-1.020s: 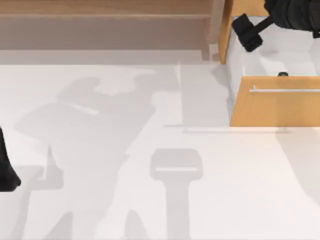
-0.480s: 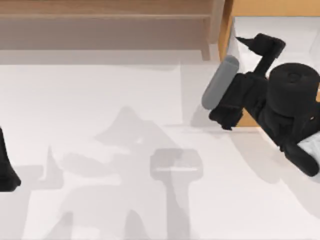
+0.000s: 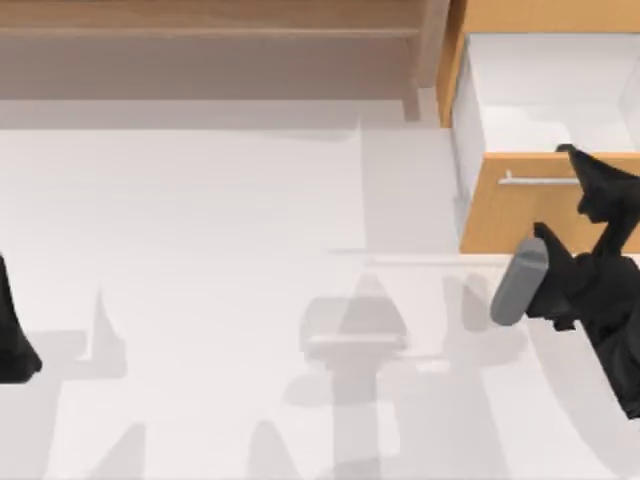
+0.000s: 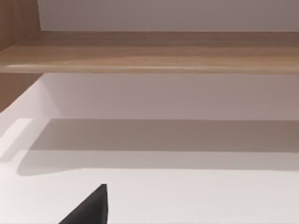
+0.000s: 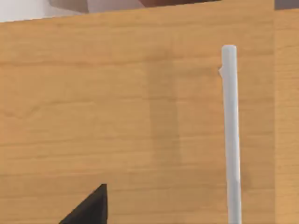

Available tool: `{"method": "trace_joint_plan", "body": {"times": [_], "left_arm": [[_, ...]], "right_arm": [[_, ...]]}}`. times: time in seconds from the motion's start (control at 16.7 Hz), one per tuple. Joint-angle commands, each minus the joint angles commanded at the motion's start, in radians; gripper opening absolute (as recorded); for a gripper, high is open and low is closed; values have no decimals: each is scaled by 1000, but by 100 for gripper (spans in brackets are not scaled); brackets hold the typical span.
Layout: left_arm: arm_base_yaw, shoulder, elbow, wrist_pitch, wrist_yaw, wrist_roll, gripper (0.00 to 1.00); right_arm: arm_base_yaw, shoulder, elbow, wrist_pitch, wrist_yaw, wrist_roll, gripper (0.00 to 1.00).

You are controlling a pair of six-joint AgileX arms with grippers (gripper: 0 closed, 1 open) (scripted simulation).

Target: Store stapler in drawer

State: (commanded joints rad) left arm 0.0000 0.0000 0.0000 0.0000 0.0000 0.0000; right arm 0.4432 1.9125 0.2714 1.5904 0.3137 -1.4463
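Top view puts my right gripper (image 3: 600, 195) at the right side of the worktop (image 3: 250, 250), in front of the drawer (image 3: 520, 215), its dark fingertips reaching up over the orange-tan front near the right end of the silver bar handle (image 3: 535, 180). I cannot tell from these views whether its fingers are apart or together. The drawer stands pulled open at the back right, its white inside showing behind the front panel; the front runs left to right along its long axis, with the handle lying parallel to it, and the open side faces up. Right wrist view looks closely at the wooden front (image 5: 117, 116), the handle (image 5: 230, 140) just beside the gripper. My left arm (image 3: 12, 335) rests parked at the left edge of the worktop. A brown wooden shelf (image 3: 200, 50) runs along the back, left of the drawer.
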Motion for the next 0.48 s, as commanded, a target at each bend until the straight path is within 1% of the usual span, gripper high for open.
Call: {"method": "trace_joint_plan", "body": {"times": [0.12,0.24,0.48], "left_arm": [[0,0,0,0,0,0,100],[0,0,0,0,0,0,100],[0,0,0,0,0,0,100]], "right_arm": [[-50,36,-36,97,35,-63,100],[-86,59,-53,153,59,-100,100],[-97,65,-56,167,65,-109,100]]}}
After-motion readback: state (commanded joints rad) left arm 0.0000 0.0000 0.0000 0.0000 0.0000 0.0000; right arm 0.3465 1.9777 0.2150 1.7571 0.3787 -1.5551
